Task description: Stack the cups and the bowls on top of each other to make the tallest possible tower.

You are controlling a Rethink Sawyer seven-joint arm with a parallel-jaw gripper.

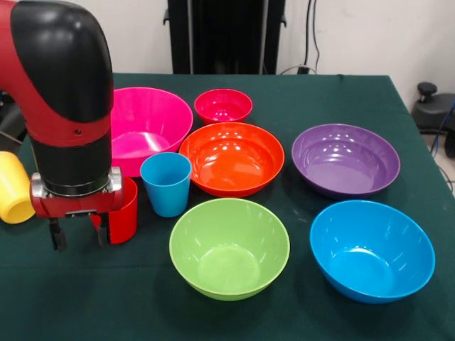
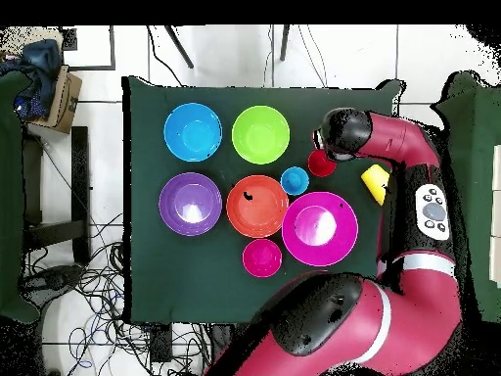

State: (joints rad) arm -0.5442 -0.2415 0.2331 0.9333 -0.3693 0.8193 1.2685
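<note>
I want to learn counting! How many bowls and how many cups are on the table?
Bowls: 6 — pink, small pink-red, orange, purple, green, blue.
Cups: 3 — light blue, red, yellow.
Total: 9

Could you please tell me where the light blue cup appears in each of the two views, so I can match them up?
Front view: the light blue cup stands left of centre, right of the red cup.
Overhead view: it sits right of centre, left of the red cup.
Shared landmark: the orange bowl, next to the cup in both views.
</note>
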